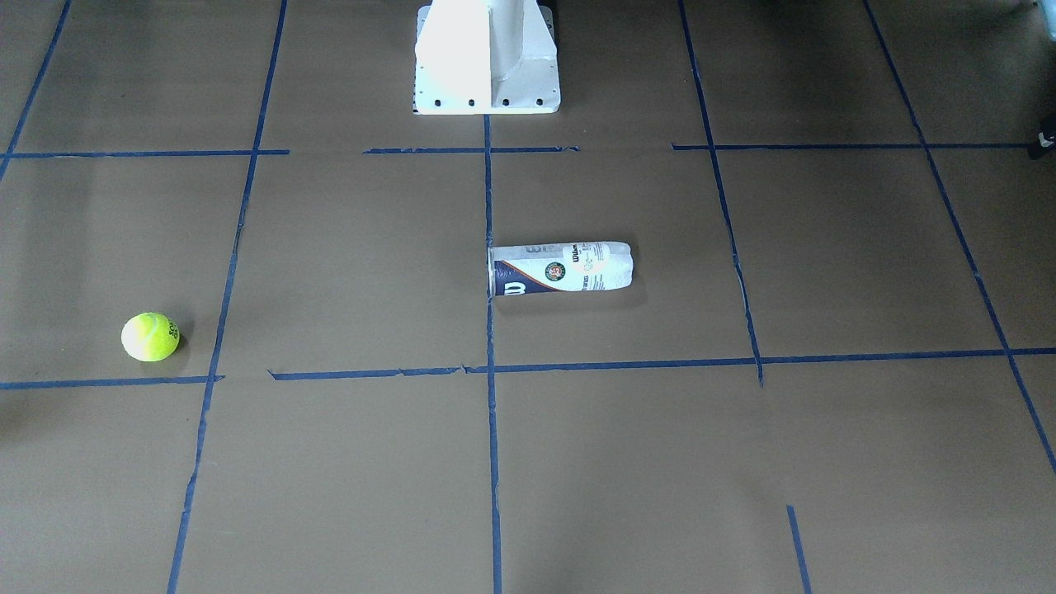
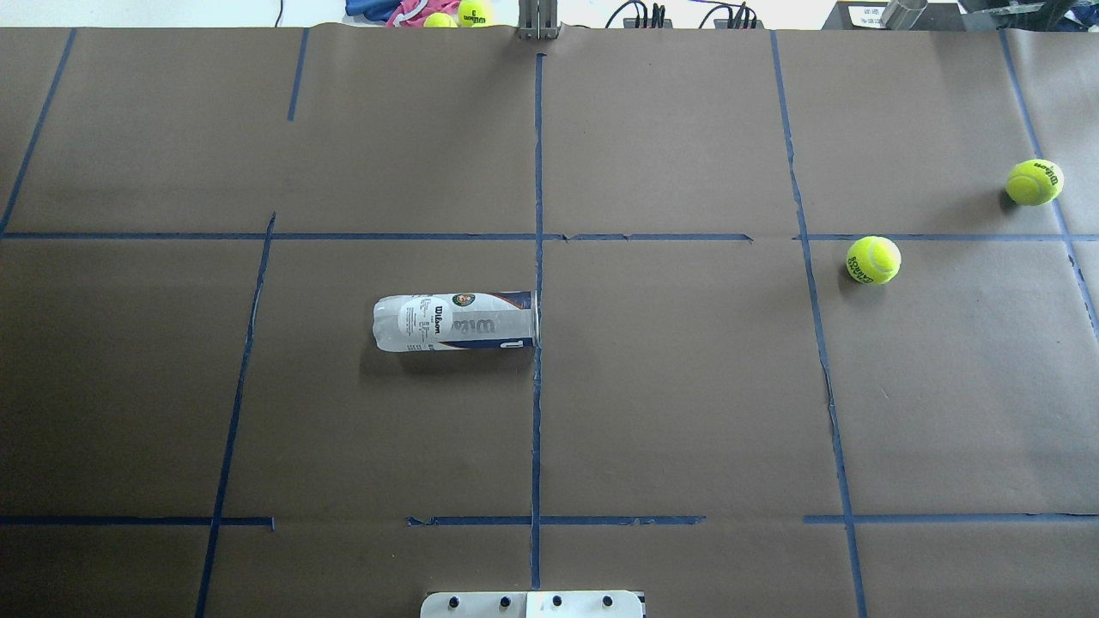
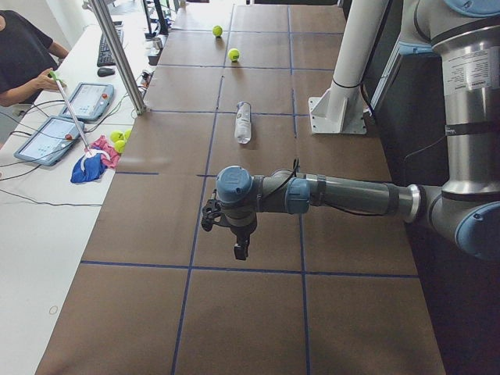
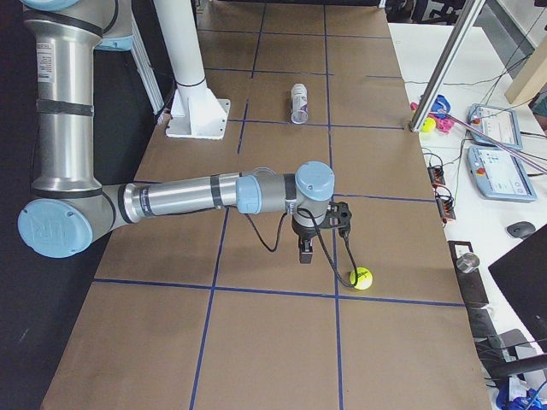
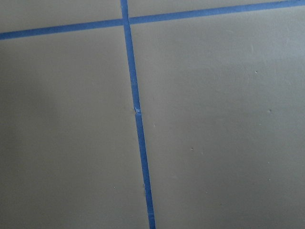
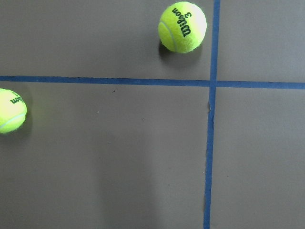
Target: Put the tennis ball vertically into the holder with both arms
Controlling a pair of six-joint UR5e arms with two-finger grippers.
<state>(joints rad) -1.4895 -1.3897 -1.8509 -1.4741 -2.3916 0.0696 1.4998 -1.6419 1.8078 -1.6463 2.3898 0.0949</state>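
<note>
the clear plastic tennis-ball can with the white and navy wilson label point(image 2: 455, 320) is lying flat on its side on the brown paper-covered table point(image 2: 652, 412). its open mouth is right up against the centre strip of blue tape point(image 2: 537, 412) and its closed end points toward the robot's left.

the fuzzy yellow-green tennis ball point(image 2: 873, 259) sits out on the robot's right side, well apart from the can, just on the robot's side of a cross tape line. a second yellow-green ball point(image 2: 1035, 182) lies further right still, next to a tape crossing.

the right gripper point(image 4: 305, 254) hangs fingers-down above the table on that side. in the right side view the second ball is on the paper just beside it, not touching. the right wrist camera looks down on both balls. i only get that gripper from the side, so can't tell if it's wide or closed.

the left gripper point(image 3: 241, 251) hangs fingers-down over bare paper too, with the can well apart from it further along the table. its wrist view is only paper and tape, so can't tell its state either.
</note>
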